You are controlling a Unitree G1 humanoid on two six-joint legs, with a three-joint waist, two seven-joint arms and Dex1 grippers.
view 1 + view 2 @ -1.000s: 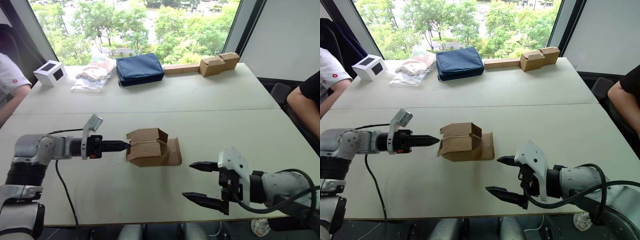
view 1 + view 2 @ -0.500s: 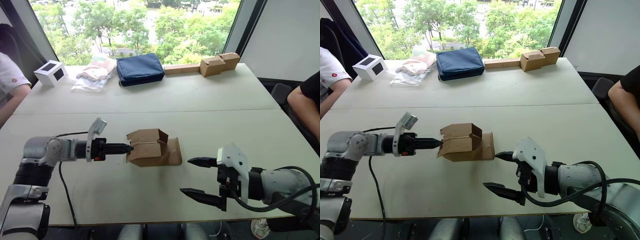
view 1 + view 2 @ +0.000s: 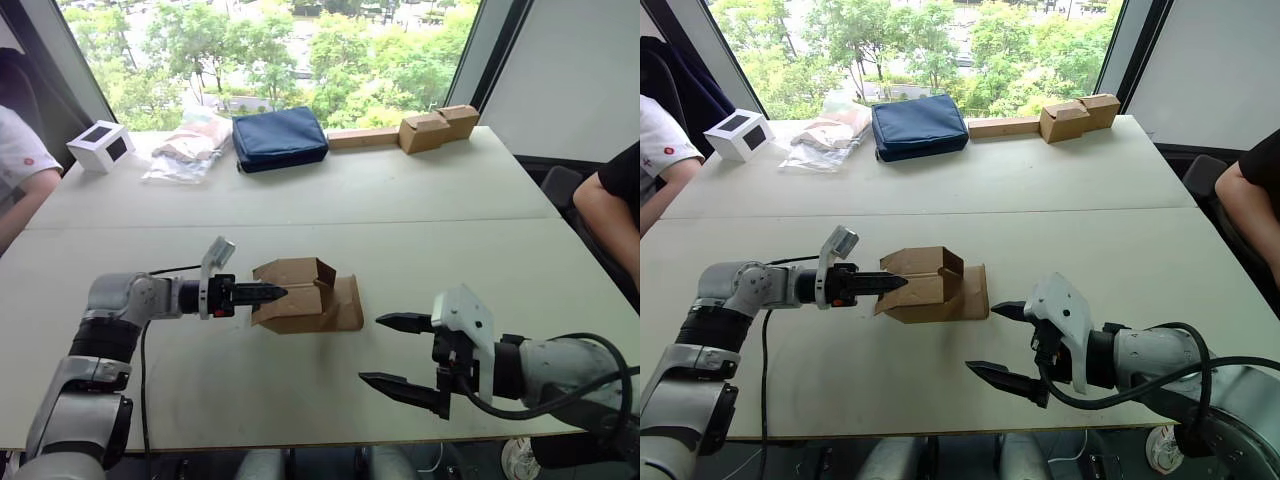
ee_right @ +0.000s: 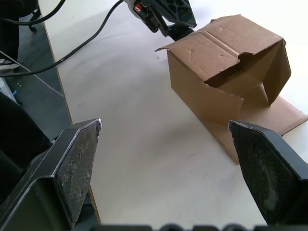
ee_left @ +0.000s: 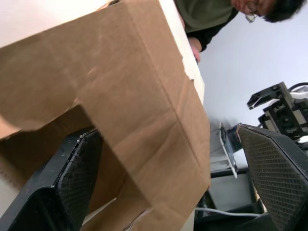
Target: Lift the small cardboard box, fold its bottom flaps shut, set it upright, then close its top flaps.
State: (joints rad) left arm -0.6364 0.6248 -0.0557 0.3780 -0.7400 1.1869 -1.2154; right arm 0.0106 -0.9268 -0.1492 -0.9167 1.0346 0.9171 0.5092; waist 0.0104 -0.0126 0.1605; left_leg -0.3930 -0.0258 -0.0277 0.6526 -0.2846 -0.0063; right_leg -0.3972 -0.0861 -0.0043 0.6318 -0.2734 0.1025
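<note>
Now lying on its side mid-frame on the worktop (image 3: 420,200): small cardboard box (image 3: 300,295), left hand (image 3: 268,294) apart around its wall for lifting; right hand (image 3: 392,350) apart, lower right, waiting.

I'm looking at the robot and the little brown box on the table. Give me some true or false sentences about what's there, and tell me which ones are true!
1. The small cardboard box lies on its side on the table. True.
2. The right gripper is clamped on the box. False: it is open and apart from the box, nearer the table's front edge.
3. The left gripper is at the box's left end, with one finger inside the opening. True.
4. A red bag lies at the far side of the table. False: the bag there is dark blue.
5. One flap of the box lies flat on the table on its right side. True.
</note>
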